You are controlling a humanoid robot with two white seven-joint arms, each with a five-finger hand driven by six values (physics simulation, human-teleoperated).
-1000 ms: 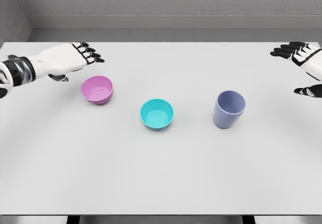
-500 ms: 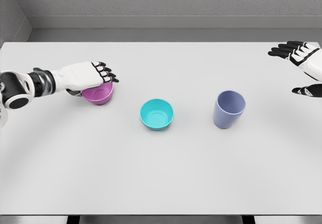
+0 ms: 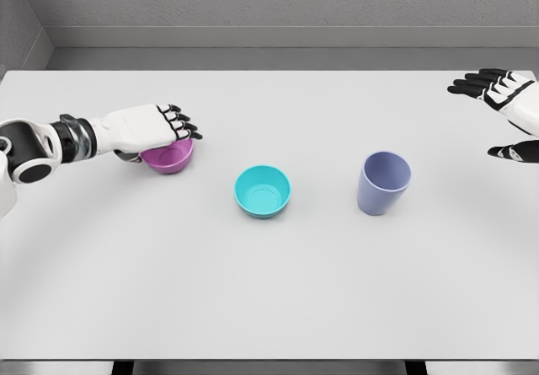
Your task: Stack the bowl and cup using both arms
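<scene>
A pink bowl point(image 3: 171, 158) sits at the left of the white table point(image 3: 269, 291), partly covered by my left hand point(image 3: 157, 139). The fingers point(image 3: 178, 125) curl over its far rim, the thumb presses its near left wall, and the bowl looks slightly tilted. Near the middle of the table stands a teal bowl point(image 3: 263, 190), upright and empty. To its right is an upright lavender cup point(image 3: 383, 182). My right hand point(image 3: 497, 115) hovers at the right edge, behind and to the right of the cup, with its fingers spread and holding nothing.
A grey wall point(image 3: 269, 4) runs behind the table's far edge. The table's front edge point(image 3: 269, 360) shows at the bottom of the view.
My left hand came down and to the right onto the pink bowl and closed on it, and the bowl shifted slightly right. The right hand barely moved.
</scene>
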